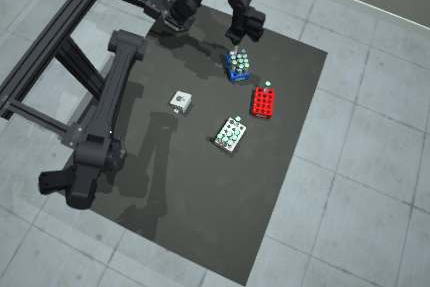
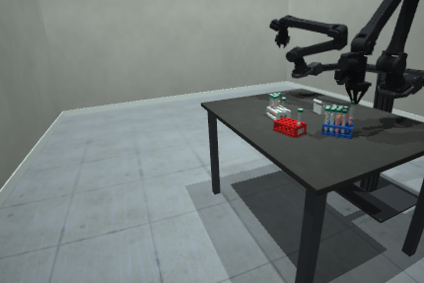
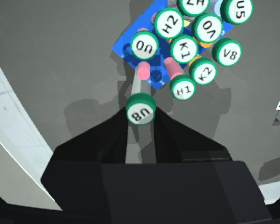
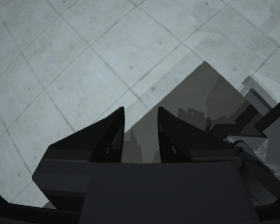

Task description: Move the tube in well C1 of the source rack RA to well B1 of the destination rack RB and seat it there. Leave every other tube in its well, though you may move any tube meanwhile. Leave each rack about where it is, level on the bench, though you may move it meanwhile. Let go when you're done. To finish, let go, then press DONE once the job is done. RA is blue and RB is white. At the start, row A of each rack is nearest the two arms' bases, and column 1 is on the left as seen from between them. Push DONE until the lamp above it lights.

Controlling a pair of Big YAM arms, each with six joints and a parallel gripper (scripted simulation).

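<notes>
The left fingers [image 1: 234, 38] [image 2: 349, 92] are closed on a green-capped tube [image 1: 236, 49] [image 2: 352, 104] [image 3: 141, 109] marked U8. The tube's pink bottom points toward the edge of the blue rack [image 1: 239, 78] [image 2: 337, 135] [image 3: 123, 46]; I cannot tell whether this is the tube from C1, nor whether its tip is in a well. Seen from above, the tube is at the rack's 12 o'clock side. The blue rack carries a crowd of other green-capped tubes.

From the blue rack in the top view, the red rack [image 1: 262, 110] [image 2: 290, 128] is near, at 5 o'clock, with a single tube [image 1: 267, 84] [image 2: 300, 113] at its 1 o'clock end. Farther off, at 6 o'clock, is the white rack [image 1: 242, 130] [image 2: 271, 115], its tubes mostly bunched toward its 7 o'clock end, with one [image 1: 238, 119] [image 2: 283, 101] up at 1 o'clock. At 8 o'clock a small white box [image 1: 175, 99] [image 2: 318, 106] [image 3: 278, 107] sits on the surface [image 1: 200, 193] [image 2: 296, 156] [image 3: 105, 92] [image 4: 195, 90].

Farthest away, also toward 8 o'clock, the right arm [image 1: 112, 93] [image 2: 316, 25] has its fingers [image 2: 279, 43] partly apart, with nothing between them.
</notes>
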